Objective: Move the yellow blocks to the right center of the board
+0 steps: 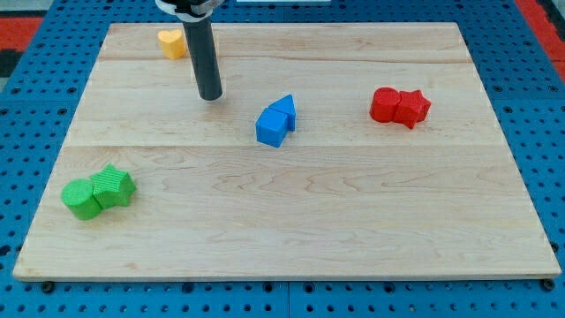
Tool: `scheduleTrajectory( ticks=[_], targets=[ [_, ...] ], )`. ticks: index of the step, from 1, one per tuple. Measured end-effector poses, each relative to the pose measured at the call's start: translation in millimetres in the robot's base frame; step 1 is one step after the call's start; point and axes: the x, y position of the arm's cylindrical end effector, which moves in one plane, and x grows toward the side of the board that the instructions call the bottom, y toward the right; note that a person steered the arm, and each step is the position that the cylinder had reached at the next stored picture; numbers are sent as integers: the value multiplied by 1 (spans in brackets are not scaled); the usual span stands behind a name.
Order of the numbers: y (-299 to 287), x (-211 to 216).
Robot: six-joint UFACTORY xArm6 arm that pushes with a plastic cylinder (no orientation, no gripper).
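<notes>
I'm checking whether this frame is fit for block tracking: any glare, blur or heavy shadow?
Camera view: even, soft light; no glare on the pale wooden board; short faint shadows beside the blue blocks and red blocks; everything sharp, though the dark rod partly hides the yellow block; my tip is clear.

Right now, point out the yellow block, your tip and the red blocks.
yellow block (171,41): camera view, its top face, left of the rod.
my tip (210,96): camera view, the rod's very end, below-right of the yellow block.
red blocks (399,105): camera view, where the two meet.

upright dark rod, my tip (210,96) on board
</notes>
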Motion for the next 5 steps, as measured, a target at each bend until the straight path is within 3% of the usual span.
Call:
scheduleTrajectory(
  ticks=[3,5],
  targets=[
    [52,-54],
    [56,-61]
  ],
)
